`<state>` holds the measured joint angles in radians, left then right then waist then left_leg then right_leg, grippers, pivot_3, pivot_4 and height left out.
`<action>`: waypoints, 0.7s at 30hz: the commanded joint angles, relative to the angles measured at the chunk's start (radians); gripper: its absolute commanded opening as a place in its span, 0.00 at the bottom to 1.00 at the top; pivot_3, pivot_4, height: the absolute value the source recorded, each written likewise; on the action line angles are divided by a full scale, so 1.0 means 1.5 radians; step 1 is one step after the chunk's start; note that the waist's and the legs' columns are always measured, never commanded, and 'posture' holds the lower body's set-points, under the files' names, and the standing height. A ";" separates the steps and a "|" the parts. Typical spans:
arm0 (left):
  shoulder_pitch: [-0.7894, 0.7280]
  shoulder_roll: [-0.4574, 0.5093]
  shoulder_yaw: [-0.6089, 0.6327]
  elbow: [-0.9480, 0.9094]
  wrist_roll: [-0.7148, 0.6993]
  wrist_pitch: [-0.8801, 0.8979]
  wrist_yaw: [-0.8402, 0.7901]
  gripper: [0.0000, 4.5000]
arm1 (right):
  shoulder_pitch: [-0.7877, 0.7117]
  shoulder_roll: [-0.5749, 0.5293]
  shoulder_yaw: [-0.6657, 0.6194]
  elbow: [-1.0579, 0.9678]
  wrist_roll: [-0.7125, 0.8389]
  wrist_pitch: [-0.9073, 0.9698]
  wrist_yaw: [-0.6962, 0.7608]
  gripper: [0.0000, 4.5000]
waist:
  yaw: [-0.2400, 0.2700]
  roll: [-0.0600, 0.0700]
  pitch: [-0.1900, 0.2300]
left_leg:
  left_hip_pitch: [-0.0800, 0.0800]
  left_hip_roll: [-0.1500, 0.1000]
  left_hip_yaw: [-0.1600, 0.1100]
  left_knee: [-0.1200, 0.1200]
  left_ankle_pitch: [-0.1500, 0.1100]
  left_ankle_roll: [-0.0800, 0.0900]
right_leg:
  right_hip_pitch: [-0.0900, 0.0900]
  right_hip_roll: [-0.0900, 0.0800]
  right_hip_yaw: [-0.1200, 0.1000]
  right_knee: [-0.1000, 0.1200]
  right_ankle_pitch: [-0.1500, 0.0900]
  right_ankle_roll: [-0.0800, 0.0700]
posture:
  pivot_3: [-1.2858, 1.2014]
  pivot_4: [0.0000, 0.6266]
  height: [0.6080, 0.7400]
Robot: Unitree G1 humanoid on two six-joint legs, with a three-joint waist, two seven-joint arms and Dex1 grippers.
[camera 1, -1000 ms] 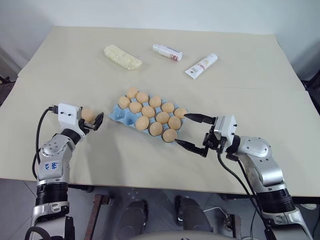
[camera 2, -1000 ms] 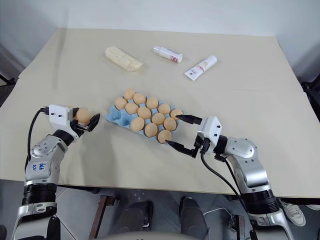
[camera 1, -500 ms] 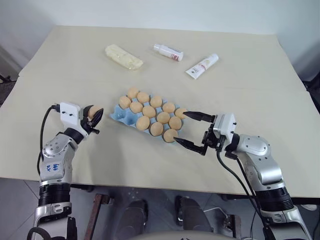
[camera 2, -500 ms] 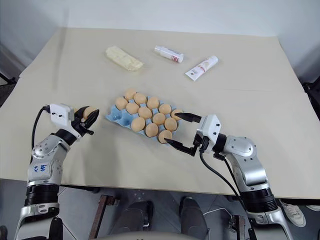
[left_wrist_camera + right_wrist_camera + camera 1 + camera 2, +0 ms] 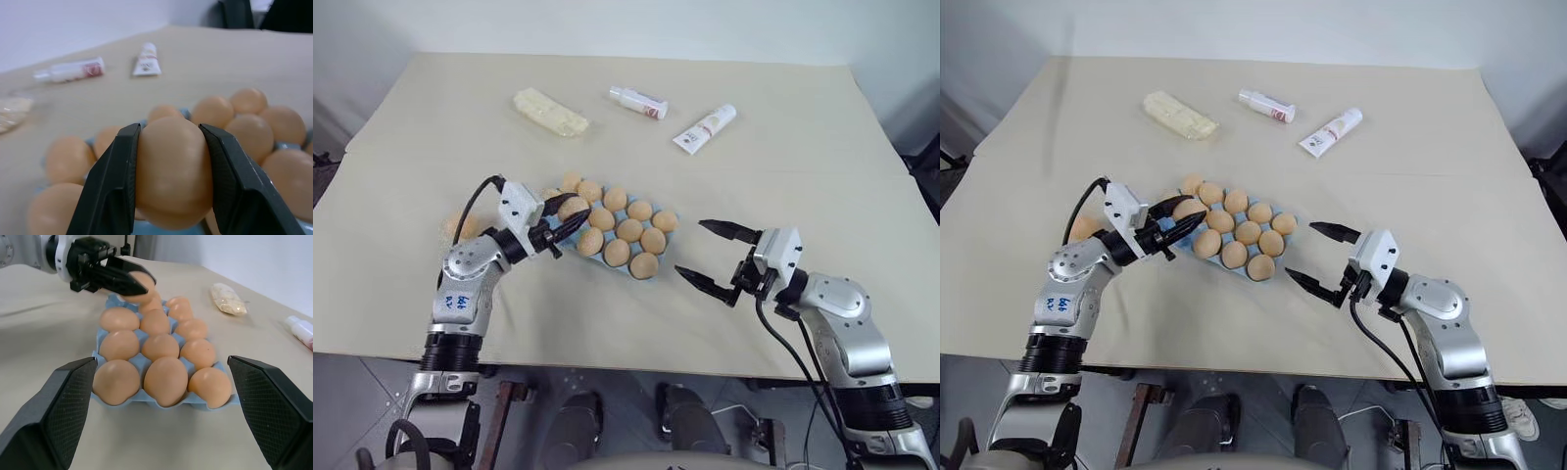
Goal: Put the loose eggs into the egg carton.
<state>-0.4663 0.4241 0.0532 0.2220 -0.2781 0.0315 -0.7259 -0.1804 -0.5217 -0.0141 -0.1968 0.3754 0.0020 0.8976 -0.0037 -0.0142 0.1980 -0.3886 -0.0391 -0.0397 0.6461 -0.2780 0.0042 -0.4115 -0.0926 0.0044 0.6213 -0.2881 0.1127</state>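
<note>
Beige table w/ pale wall behind; far edge holds a yellow wrapped block, a small bottle and a tube, all well apart from the work area.

Hard to make out: carton is mostly covered by eggs, only blue rim and bits between cups show, and its left end sits under the left gripper, so can't tell which cup there is free. One loose egg lies on the table left of the carton, partly hidden behind the left arm and its cable. In the left wrist view the carton eggs behind the fingers are blurred and the near ones cut off by the frame edge.

Left gripper: fingers nearly closed, clamped on an egg from both sides, pointing roughly level toward the carton's left end. Egg hangs over that end of the carton; it touches no cup.

Right gripper: fingers spread wide, nothing between them, just right of the carton and not touching it. Its wrist view looks along the carton's short end, w/ about a dozen eggs seated in rows.
</note>
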 commanded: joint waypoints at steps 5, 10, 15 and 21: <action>0.022 0.029 0.030 -0.030 -0.020 -0.013 -0.035 0.93 | 0.004 0.002 -0.008 -0.044 0.007 0.001 -0.022 1.00 | 0.002 0.000 0.000 | 0.000 -0.001 0.000 0.001 0.000 0.001 | 0.001 -0.001 0.000 0.000 0.000 0.000 | 0.52 0.24 1.00; 0.063 0.062 0.068 -0.067 -0.017 -0.025 -0.022 1.00 | -0.009 0.001 -0.003 -0.029 0.011 -0.001 -0.012 1.00 | 0.001 0.000 0.000 | 0.000 0.000 -0.001 0.000 0.000 0.000 | 0.000 -0.001 0.001 -0.001 0.000 0.000 | 0.52 0.24 1.00; 0.159 0.119 0.156 -0.114 -0.047 -0.038 -0.043 1.00 | -0.031 0.002 0.011 -0.008 0.017 0.000 0.015 1.00 | -0.002 0.000 0.000 | 0.000 0.000 -0.001 0.000 0.000 0.000 | 0.000 -0.001 0.002 -0.001 0.000 0.000 | 0.52 0.24 1.00; 0.315 0.149 0.272 -0.139 -0.063 -0.046 -0.027 1.00 | -0.061 0.009 0.022 0.020 0.023 -0.010 0.051 1.00 | 0.000 0.000 0.000 | 0.000 0.001 -0.002 -0.001 0.000 0.000 | 0.001 -0.002 0.003 -0.002 -0.001 -0.001 | 0.52 0.24 1.00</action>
<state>-0.0229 0.6390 0.3960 0.0424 -0.3500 -0.0210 -0.7870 -0.2618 -0.5119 0.0296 -0.1622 0.3886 0.0012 0.9595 -0.0033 -0.0139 0.1981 -0.3889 -0.0381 -0.0433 0.6443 -0.2787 0.0047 -0.4103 -0.0954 0.0089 0.6182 -0.2894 0.1104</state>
